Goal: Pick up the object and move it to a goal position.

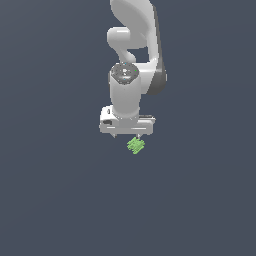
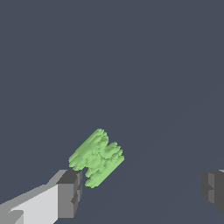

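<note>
While spread wide, with jaws standing well apart and nothing pinched between them, hovers as one white gripper (image 1: 127,135) at the end of one white Panda arm (image 1: 134,45), pointing downward over the plain dark grey floor (image 1: 50,200). Shows in the wrist view two dark finger pads (image 2: 70,192), one at each side of the frame, with a broad gap between. Carries nothing.

Just outside one pad, near its tip and not centred in the gap, lies the one green ridged lump (image 2: 97,157), small, jagged and spiky in outline, much smaller than the gripper. Appears in the exterior view just below the gripper body and a little toward the exterior view's right of its middle (image 1: 135,145). Cannot tell from either view whether the near pad touches the lump or merely stands beside it, nor how high the fingertips hang above the floor.

By judgement, sits early in the task: approach largely made, grasp not yet made, lift and carry to the goal all left. Probably calls for a small sideways correction to bring the lump between the pads before closing. Shows no goal marker in either view.

Count: one arm, one gripper, two pads, one lump.
</note>
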Controlling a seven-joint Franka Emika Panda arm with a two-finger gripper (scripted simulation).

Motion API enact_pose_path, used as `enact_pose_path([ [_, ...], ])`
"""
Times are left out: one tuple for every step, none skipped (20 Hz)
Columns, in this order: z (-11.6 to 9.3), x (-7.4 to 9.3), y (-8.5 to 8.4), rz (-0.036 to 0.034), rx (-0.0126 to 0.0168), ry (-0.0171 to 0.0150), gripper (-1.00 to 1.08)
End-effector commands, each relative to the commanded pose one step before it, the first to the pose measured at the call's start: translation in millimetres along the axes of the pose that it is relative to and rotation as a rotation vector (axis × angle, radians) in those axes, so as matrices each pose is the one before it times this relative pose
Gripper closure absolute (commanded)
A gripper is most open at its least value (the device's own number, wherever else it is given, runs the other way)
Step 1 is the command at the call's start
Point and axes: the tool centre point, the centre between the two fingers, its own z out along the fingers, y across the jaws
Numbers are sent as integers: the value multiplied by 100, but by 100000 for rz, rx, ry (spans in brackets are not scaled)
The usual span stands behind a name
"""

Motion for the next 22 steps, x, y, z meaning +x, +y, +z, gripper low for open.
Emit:
enact_pose_path([
  [0,0,1,0,0,0,-92],
  [-4,-11,-2,0,0,0,-92],
  [40,-16,-12,33,-144,-83,-92],
  [41,-33,-15,41,-165,-96,-92],
  [59,-46,-21,58,-234,-135,-92],
  [71,-59,-26,73,-287,-163,-92],
  [86,-66,-31,90,-343,-191,-92],
  [72,-56,-27,80,-288,-158,-92],
  [55,-42,-20,67,-220,-119,-92],
  [36,-29,-14,49,-143,-76,-92],
  [18,-16,-8,30,-70,-37,-92],
  [0,-3,-7,0,0,0,-92],
  [-10,11,11,-6,43,23,-92],
  [-14,11,7,-48,44,23,-92],
  [2,2,-6,0,0,0,-92],
  [8,-5,-4,119,8,6,-92],
  [23,-8,-16,239,1,6,-92],
  [34,-11,-27,365,8,11,-92],
  [45,-14,-35,497,17,19,-92],
  [55,-17,-46,624,25,26,-92],
  [66,-21,-53,757,33,33,-92],
  [77,-25,-62,883,40,39,-92],
])
